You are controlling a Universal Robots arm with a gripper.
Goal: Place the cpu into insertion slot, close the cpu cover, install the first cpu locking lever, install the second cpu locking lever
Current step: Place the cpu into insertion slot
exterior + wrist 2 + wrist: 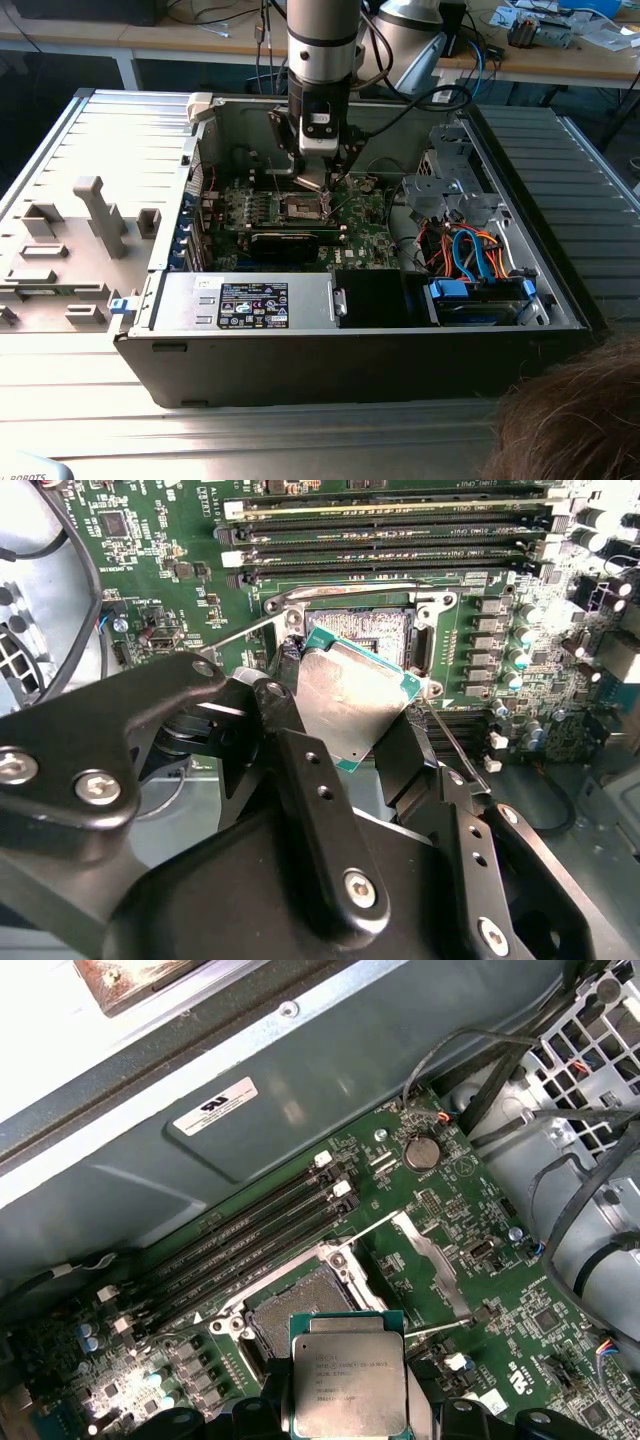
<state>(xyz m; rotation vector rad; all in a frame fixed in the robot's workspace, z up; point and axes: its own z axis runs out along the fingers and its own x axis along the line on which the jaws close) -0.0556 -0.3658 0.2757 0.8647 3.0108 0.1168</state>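
Holding, nearest item: the cpu [350,695], clamped in my gripper [345,735]. Black fingers [300,770] press on two opposite edges, and the dull metal top faces both wrist views.

Next out: insertion slot [300,1312], a dark square socket with a silvery rim on the green motherboard [540,1360]. It is bare. It lies just beyond and beneath the chip's far edge, near but apart, so the chip is not seated. In both wrist views the chip's edges look turned off the rim's lines. I judge the two are not yet squared to each other.

Beside the slot: cpu cover [432,1265], a silvery plate standing open off the socket. Thin wire levers [370,1225] stand unlatched.

Farther: row of memory slots [250,1230]; coin cell [422,1152].

Farthest: grey case wall [300,1110].
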